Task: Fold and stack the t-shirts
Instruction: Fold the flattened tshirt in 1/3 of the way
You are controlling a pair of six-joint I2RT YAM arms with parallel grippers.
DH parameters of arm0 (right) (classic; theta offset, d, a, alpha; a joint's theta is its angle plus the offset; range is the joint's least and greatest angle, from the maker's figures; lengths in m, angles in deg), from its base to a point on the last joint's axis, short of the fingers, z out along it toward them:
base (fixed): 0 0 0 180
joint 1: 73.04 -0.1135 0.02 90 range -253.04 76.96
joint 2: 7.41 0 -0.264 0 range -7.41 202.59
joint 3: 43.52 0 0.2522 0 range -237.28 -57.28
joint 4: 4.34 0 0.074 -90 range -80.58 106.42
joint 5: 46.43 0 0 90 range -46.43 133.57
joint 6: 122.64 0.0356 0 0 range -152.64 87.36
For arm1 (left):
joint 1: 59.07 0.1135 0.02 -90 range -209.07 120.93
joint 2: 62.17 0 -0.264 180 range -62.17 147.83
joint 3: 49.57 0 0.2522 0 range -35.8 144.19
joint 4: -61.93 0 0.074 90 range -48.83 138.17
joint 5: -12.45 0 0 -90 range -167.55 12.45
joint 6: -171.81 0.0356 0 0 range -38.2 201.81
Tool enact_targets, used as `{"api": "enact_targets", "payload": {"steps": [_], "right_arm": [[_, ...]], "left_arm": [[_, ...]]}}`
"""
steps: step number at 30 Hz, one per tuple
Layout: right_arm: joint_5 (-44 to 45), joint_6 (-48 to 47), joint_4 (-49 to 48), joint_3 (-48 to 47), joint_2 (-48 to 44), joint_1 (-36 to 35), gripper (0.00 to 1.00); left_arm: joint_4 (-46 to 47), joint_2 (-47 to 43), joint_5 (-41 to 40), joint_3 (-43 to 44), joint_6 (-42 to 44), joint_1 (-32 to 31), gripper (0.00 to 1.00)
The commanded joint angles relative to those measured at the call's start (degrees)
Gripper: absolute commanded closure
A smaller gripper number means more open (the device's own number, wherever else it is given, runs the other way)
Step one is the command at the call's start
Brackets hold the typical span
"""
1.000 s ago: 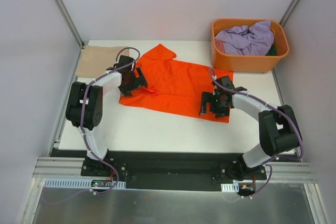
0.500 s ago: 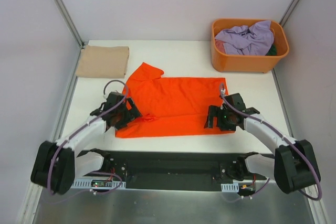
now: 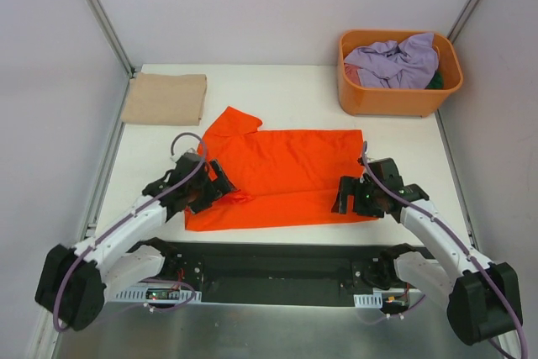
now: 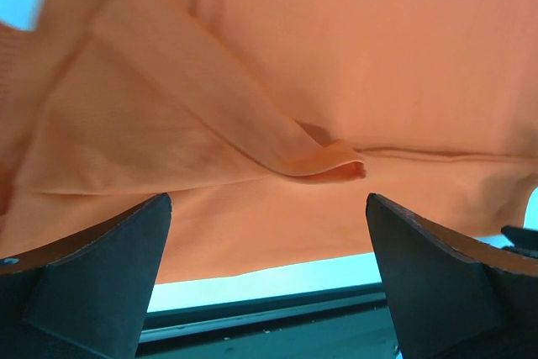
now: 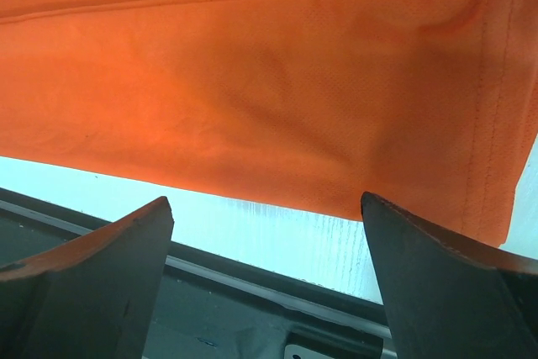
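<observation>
Starting with the white bench (image 3: 286,90): carries everything in the top view. Across its lower middle, partly folded, the orange t-shirt (image 3: 286,176), lower edge close to the bench's bottom edge, one sleeve poking toward the upper left. In the upper right corner, an orange basket (image 3: 395,102) holding a crumpled lavender t-shirt (image 3: 393,63), with a sliver of dark green cloth (image 3: 435,80) at its right side. In the upper left corner, a tan t-shirt (image 3: 165,98), folded into a neat rectangle and well apart from the orange one. At the orange shirt's lower left corner, the left gripper (image 3: 206,191), jaws wide apart in its wrist view, facing a small curled flap (image 4: 332,161) of fabric. At the lower right corner, the right gripper (image 3: 355,197), jaws likewise wide apart and clamped on nothing, hem and side seam just ahead. Cannot tell whether either touches the cloth. Probably at the folding stage for this shirt, its near side already folded in over the body. Next likely calls for the left gripper going to the sleeve still sticking out at the upper left, then folding the far side in toward the bottom of the frame, keeping both sides level to avoid a skewed crease.
</observation>
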Motion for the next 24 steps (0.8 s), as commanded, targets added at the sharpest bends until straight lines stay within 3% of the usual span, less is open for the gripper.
{"api": "enact_targets", "payload": {"steps": [1, 6, 13, 19, 24], "right_arm": [[1.4, -0.4, 1.2, -1.1, 1.2, -0.1, 0.04], [1.4, -0.5, 0.5, -1.1, 1.8, -0.1, 0.04], [2.8, -1.0, 1.6, -1.1, 1.3, -0.1, 0.04], [3.8, -0.9, 2.4, -1.5, -0.6, -0.1, 0.04], [4.9, -0.8, 2.7, -1.7, -3.1, 0.0, 0.04]], "left_arm": [[3.0, 10.5, 4.5, 5.9, 1.3, -4.4, 0.01], [4.6, 19.8, 1.4, 12.5, 3.0, -7.8, 0.01], [4.8, 29.3, -10.7, 21.0, 8.2, -7.6, 0.01], [4.9, 38.1, -8.5, 31.1, 15.6, -7.6, 0.01], [4.8, 38.6, -7.7, 34.3, 18.0, -7.6, 0.01]]}}
